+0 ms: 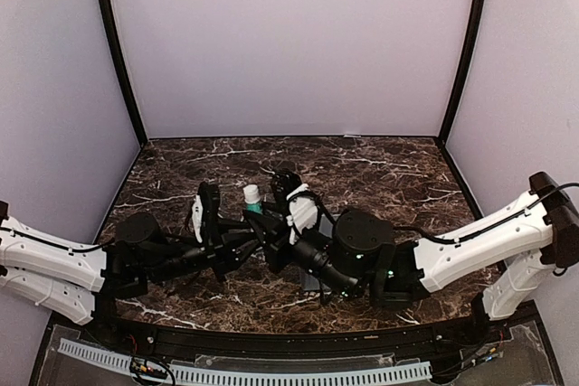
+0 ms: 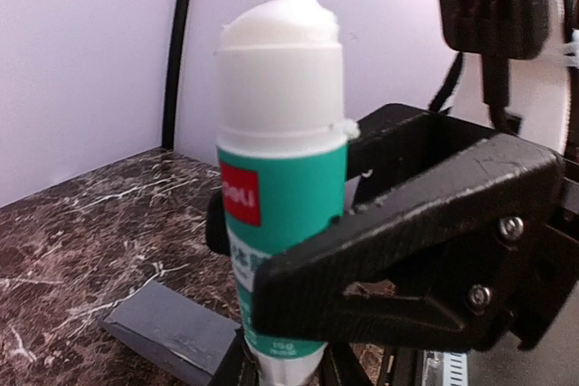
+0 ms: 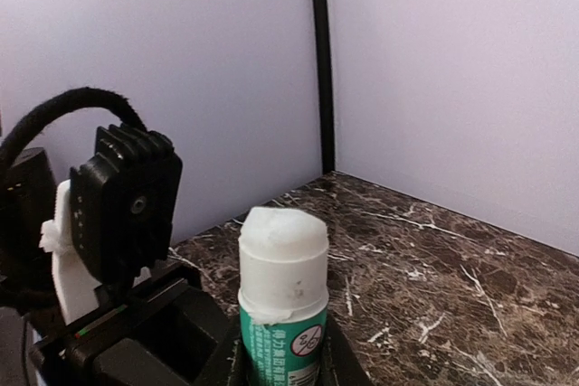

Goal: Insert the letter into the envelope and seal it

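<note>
A white-and-green glue stick [image 1: 252, 198] stands upright over the middle of the table. Its cap is off and white glue shows at the top [image 2: 280, 20]. My left gripper [image 2: 282, 363] is shut on the stick's lower end. My right gripper [image 3: 282, 363] is shut on the green body, and one of its black fingers [image 2: 407, 250] crosses the left wrist view. A corner of the dark grey envelope [image 2: 167, 332] lies flat on the table below the stick. The letter is out of view.
The brown marble table [image 1: 389, 169] is closed in by lilac walls at the back and both sides. Both arms [image 1: 172, 259] [image 1: 362, 250] reach low across its near half and meet at the centre. The left wrist camera [image 3: 127, 205] sits close beside the stick.
</note>
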Controlling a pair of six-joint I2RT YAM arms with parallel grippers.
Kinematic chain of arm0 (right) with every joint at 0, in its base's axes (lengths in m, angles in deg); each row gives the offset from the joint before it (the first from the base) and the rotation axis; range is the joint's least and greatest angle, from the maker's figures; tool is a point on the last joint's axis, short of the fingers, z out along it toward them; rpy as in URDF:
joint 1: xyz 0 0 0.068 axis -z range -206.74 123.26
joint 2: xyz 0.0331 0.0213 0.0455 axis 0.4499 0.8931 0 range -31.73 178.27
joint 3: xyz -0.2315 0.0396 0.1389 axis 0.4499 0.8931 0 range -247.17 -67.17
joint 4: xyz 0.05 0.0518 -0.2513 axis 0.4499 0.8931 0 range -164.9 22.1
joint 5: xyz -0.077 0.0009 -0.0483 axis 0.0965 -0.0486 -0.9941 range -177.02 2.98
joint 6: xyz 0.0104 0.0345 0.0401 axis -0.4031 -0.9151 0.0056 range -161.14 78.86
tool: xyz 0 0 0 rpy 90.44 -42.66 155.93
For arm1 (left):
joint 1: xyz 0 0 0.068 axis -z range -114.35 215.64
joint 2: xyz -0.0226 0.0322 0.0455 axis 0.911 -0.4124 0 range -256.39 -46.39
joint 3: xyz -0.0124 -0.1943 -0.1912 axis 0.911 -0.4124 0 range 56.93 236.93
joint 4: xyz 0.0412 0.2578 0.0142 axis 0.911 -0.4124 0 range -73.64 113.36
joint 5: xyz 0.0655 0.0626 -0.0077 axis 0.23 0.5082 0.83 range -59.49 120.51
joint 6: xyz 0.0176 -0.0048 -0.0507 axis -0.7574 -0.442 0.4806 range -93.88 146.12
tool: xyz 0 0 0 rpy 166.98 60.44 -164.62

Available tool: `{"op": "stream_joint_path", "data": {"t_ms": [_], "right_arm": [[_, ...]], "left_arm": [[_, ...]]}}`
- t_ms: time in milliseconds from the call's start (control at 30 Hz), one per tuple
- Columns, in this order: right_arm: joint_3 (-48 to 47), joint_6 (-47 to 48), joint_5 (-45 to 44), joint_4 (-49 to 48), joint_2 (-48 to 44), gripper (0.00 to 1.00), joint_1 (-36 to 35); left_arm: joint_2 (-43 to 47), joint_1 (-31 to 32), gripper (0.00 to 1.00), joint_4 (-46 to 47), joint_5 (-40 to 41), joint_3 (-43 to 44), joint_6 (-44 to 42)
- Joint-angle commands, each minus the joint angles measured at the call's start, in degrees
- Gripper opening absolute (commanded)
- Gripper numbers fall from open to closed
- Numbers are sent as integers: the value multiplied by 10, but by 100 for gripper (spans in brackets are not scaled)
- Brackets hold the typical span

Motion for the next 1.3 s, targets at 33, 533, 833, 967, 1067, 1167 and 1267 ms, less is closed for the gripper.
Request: {"op": "stream_joint_path", "data": {"t_ms": [33,533,833,967,1067,1167,1267], "right_arm": [[50,15,242,5,-67,0,-1],[44,-39,542,9,-100,0,21],[23,-114,281,46,-105,0,15],[21,-133,169,47,-99,0,15],[17,-136,119,45,-91,0,14],[9,-135,87,41,-84,0,15],[-5,-134,72,51,-75,0,14]], "left_arm": [[75,-3,7,21,-177,11,3],[90,-3,15,60,-438,8,40],[117,-3,83,-2,-287,4,0],[105,-2,84,-37,-196,18,-14],[89,-3,80,-51,-125,27,-20],[76,-3,74,-52,-92,31,-24],[70,-3,68,-47,-75,33,-23]]}}
